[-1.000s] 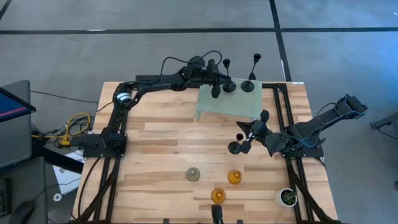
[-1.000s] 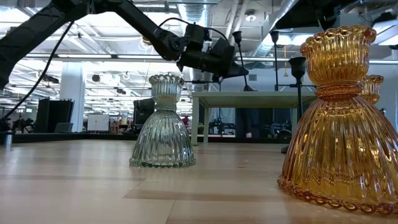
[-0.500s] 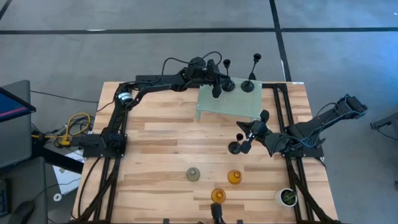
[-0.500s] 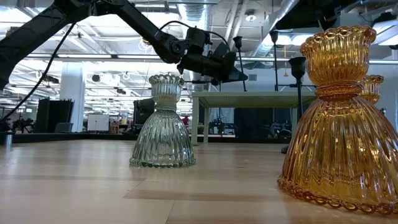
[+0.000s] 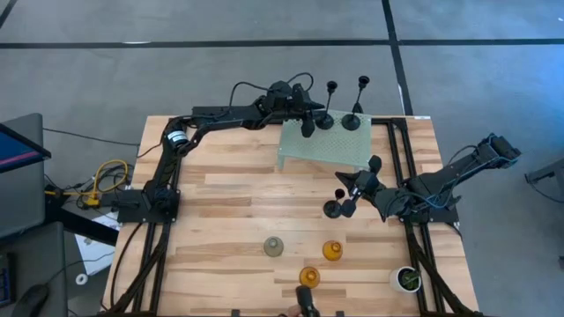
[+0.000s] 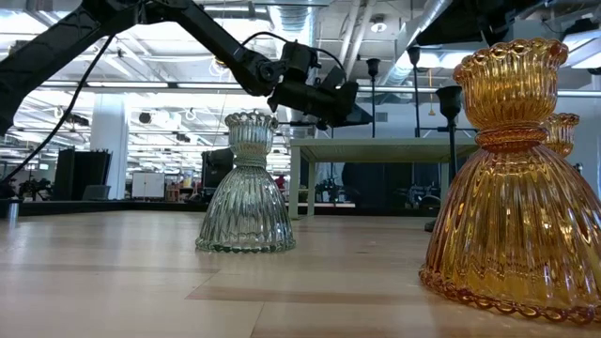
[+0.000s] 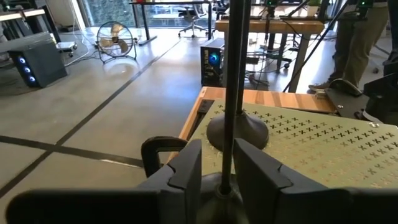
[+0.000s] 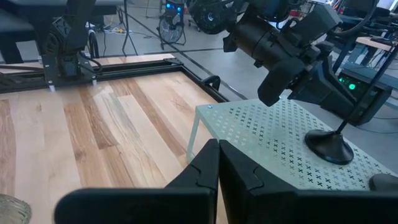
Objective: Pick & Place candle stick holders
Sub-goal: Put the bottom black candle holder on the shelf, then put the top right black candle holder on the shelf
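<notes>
Candle stick holders on a pale perforated stand [image 5: 339, 154] and plank table [image 5: 220, 211]

Two thin black stems [image 5: 329, 106] with round bases stand at twelve o'clock; the left gripper [image 5: 310, 109] sits spread around one stem. Ribbed glass grey-green [image 6: 246, 188] and amber [image 6: 512, 188] bell shapes sit at six. Right gripper [image 5: 345, 199], pressed together, rests by another black holder [image 5: 335, 209].

Left hand [image 5: 310, 107] beside black holder [image 5: 328, 113] (on shelf [image 5: 326, 151]).
</notes>
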Robot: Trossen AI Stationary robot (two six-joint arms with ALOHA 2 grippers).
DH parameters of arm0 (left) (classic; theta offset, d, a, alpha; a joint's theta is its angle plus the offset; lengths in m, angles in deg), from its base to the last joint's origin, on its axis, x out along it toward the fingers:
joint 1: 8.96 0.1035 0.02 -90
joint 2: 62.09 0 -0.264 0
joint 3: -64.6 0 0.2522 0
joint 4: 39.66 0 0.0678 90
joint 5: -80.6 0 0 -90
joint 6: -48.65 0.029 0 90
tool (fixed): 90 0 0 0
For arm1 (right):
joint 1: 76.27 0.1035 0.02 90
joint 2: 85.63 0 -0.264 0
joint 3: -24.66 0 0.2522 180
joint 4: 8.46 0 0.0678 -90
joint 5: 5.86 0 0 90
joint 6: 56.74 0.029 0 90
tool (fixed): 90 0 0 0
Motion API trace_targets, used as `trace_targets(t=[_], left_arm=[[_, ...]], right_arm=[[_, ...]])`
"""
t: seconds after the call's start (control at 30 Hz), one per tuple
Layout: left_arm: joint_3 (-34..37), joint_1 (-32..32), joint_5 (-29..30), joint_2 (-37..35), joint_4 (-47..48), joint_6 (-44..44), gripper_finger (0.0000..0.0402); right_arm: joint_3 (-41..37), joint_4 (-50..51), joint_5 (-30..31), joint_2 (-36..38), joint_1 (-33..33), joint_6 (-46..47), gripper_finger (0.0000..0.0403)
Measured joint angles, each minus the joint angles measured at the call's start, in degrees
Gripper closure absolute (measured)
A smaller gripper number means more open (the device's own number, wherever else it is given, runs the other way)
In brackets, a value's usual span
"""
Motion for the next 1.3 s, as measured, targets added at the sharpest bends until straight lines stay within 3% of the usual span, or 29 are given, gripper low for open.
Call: trace_targets(t=[0.23, 0.47, 0.6, 0.83, 1.07, 1.3], left_arm=[[0.0, 0.1, 0.1, -1.5, 1.5, 0.1, 0.028], [4.3, 0.6, 0.4, -12.3, 13.7, 2.6, 0.029], [12.0, 0.6, 0.4, -21.0, 16.7, 2.9, 0.0316], [30.8, 0.2, 0.3, -38.0, 16.5, 2.9, 0.0394], [47.0, -4.4, -2.2, -51.5, 9.0, 3.2, 0.0397], [57.1, -10.8, -6.8, -57.4, 1.0, 8.8, 0.0396]], right_arm=[[0.0, 0.4, -0.1, 0.0, 0.0, 0.0, 0.0402], [0.0, 3.6, -0.2, 1.6, 3.6, 0.0, 0.0402], [0.0, 6.0, -0.3, 4.6, 8.4, 0.9, 0.0402], [0.0, 12.3, -1.6, 9.6, 15.4, 10.1, 0.0402], [0.0, 23.3, -1.7, 9.8, 18.0, 22.0, 0.0403], [0.0, 28.0, -3.3, 6.2, 20.0, 28.4, 0.0403]])
